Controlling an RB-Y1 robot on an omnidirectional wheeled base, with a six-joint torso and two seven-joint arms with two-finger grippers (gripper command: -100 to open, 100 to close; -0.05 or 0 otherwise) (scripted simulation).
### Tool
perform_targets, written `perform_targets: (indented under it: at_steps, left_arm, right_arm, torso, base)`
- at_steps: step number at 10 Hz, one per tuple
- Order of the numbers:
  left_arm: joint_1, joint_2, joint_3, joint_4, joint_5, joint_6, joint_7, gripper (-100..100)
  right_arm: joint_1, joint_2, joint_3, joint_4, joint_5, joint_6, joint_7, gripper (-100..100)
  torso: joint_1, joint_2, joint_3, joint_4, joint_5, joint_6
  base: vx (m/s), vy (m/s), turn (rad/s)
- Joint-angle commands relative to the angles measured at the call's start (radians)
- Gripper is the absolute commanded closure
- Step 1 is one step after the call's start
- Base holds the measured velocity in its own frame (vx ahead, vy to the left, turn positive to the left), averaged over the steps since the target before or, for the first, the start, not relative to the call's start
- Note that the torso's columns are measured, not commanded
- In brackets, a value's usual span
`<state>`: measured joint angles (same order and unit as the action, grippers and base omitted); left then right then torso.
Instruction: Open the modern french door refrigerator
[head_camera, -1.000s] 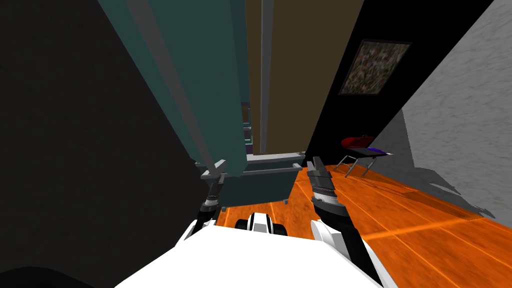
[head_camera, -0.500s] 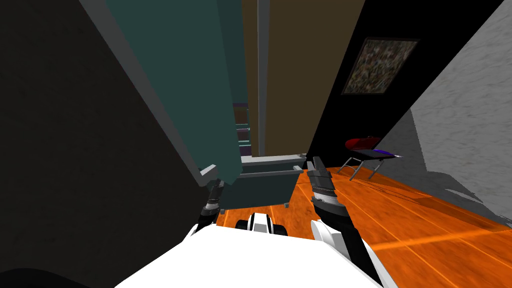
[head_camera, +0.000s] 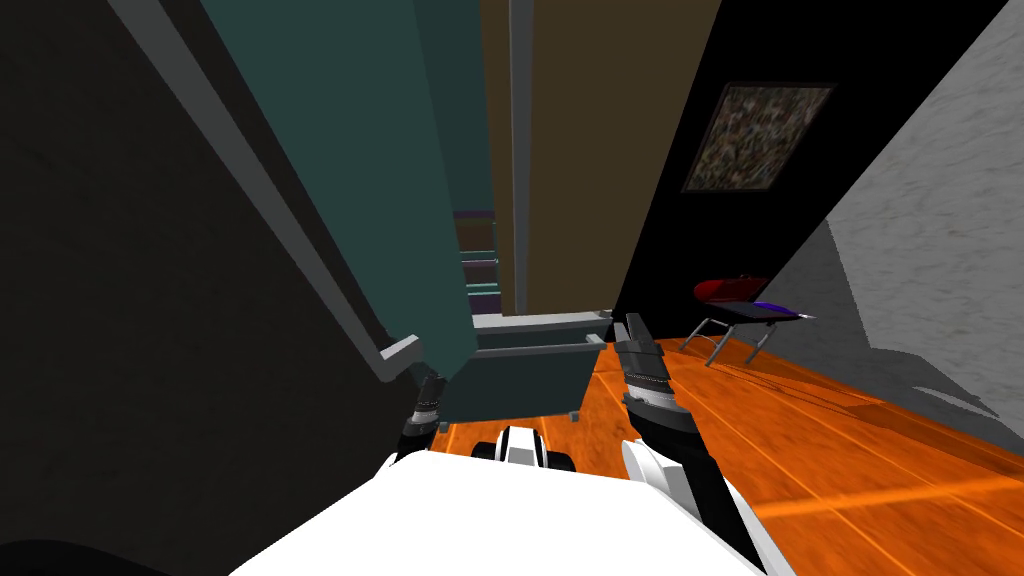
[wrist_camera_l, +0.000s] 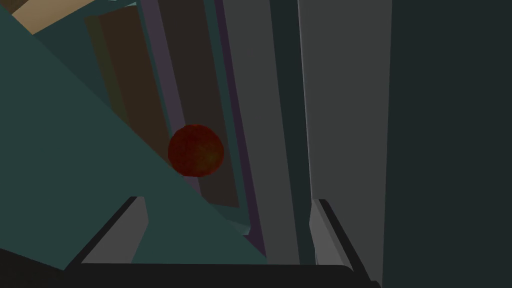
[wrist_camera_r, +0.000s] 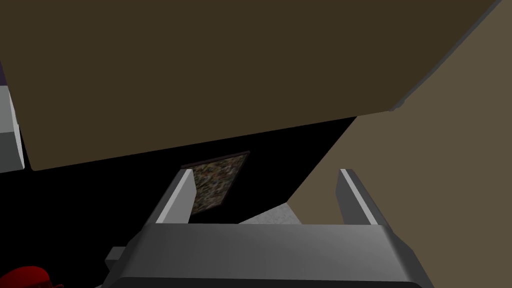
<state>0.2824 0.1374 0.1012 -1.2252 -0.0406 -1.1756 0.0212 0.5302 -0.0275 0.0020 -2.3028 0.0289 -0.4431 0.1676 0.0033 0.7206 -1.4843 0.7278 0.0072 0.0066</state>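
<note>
The refrigerator's left door (head_camera: 340, 150) is teal with a long grey handle (head_camera: 270, 210) and stands swung out toward my left. Its right door (head_camera: 600, 150) is brown and closed, above a dark lower drawer (head_camera: 525, 375). Shelves (head_camera: 478, 262) show in the gap between the doors. My left gripper (head_camera: 432, 385) is under the open door's bottom corner. In the left wrist view the left gripper (wrist_camera_l: 227, 200) is open, and the teal door's edge (wrist_camera_l: 90, 175) lies between its fingers. A dark red ball (wrist_camera_l: 195, 150) sits on an inner shelf. My right gripper (head_camera: 634, 335) (wrist_camera_r: 265, 197) hangs open and empty beside the drawer.
A dark wall (head_camera: 120, 300) stands close on my left. The orange wood floor (head_camera: 820, 440) stretches to the right, with a small folding stand (head_camera: 735, 315) carrying red and purple things. A framed picture (head_camera: 755, 135) hangs against a black area, and a grey wall (head_camera: 930, 220) lies beyond.
The teal left door has swung further out to my left, showing more of the shelves. My left gripper has drawn back a little toward me. The right arm has stayed put.
</note>
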Motion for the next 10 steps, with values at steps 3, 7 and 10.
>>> perform_targets:
  at_steps: [3, 7, 10]
  left_arm:
    - [-0.023, -0.021, -0.006, 0.139, 0.001, -0.060, -0.001, -100]
    - [-0.045, -0.050, -0.003, 0.235, 0.007, -0.117, 0.000, -100]
    - [-0.048, -0.074, -0.003, 0.257, 0.008, -0.129, 0.001, -100]
  right_arm:
    - [0.000, 0.000, 0.000, 0.000, 0.000, 0.000, 0.000, 0]
    - [0.000, 0.000, 0.000, 0.000, 0.000, 0.000, 0.000, 0]
    - [0.000, 0.000, 0.000, 0.000, 0.000, 0.000, 0.000, 0]
  torso:
    - [-0.001, 0.000, -0.001, 0.002, -0.002, 0.001]
    - [-0.002, 0.020, 0.010, 0.011, -0.007, -0.006]
    - [-0.003, 0.018, 0.009, 0.011, -0.007, -0.007]
  base:
    - [0.040, -0.047, 0.007]
    - [0.068, -0.039, 0.016]
    - [0.023, -0.018, 0.011]
